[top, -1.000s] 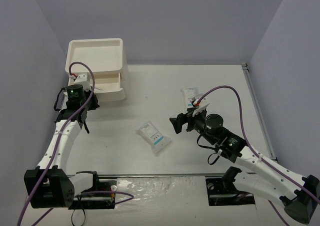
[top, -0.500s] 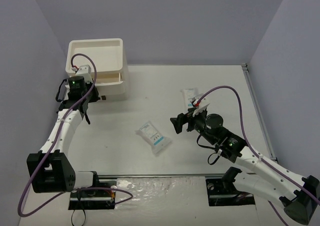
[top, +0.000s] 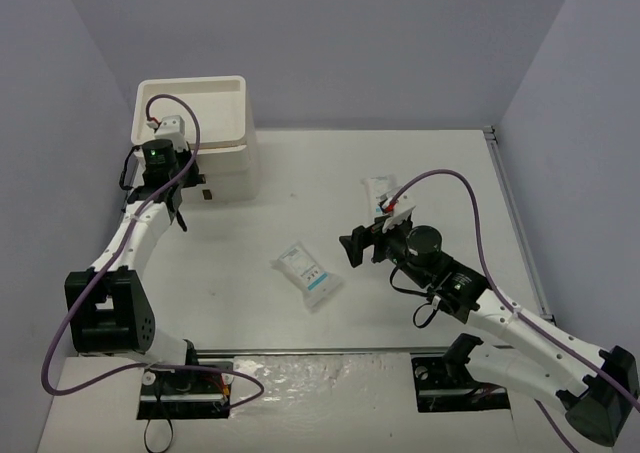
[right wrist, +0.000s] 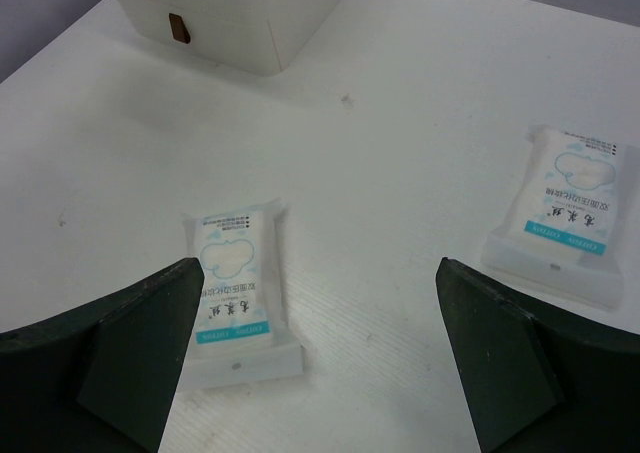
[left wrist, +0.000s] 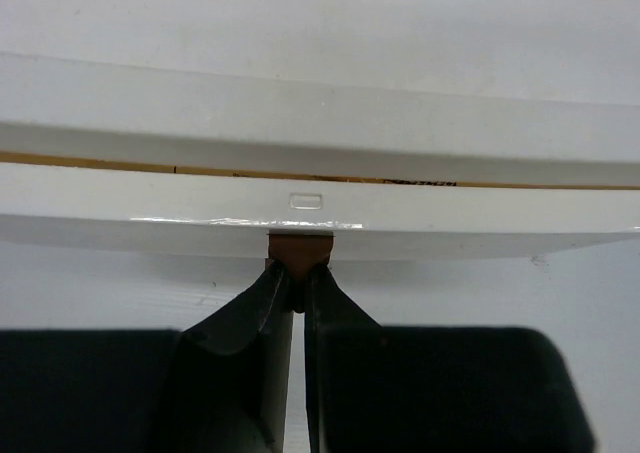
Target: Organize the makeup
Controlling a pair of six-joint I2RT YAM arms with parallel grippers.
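Two white flat packets with blue print lie on the table: one in the middle [top: 308,274] [right wrist: 237,278], one further back on the right [top: 381,190] [right wrist: 565,213]. My left gripper [top: 188,176] [left wrist: 297,273] is at the front of the white drawer box [top: 240,163], shut on a drawer's small brown handle [left wrist: 300,248]. That drawer [left wrist: 320,218] sits nearly flush with the box front. My right gripper [top: 355,245] [right wrist: 318,308] hangs open above the table between the two packets, with nothing between its fingers.
The drawer box has an open tray-like top [top: 190,85] and stands at the back left near the wall. Brown handles of its drawers [right wrist: 178,28] show in the right wrist view. A rail [top: 515,223] runs along the table's right edge.
The drawer that stood pulled out has slid back into the box, with my left gripper still shut on its handle and moved away with it. The right arm has barely moved.
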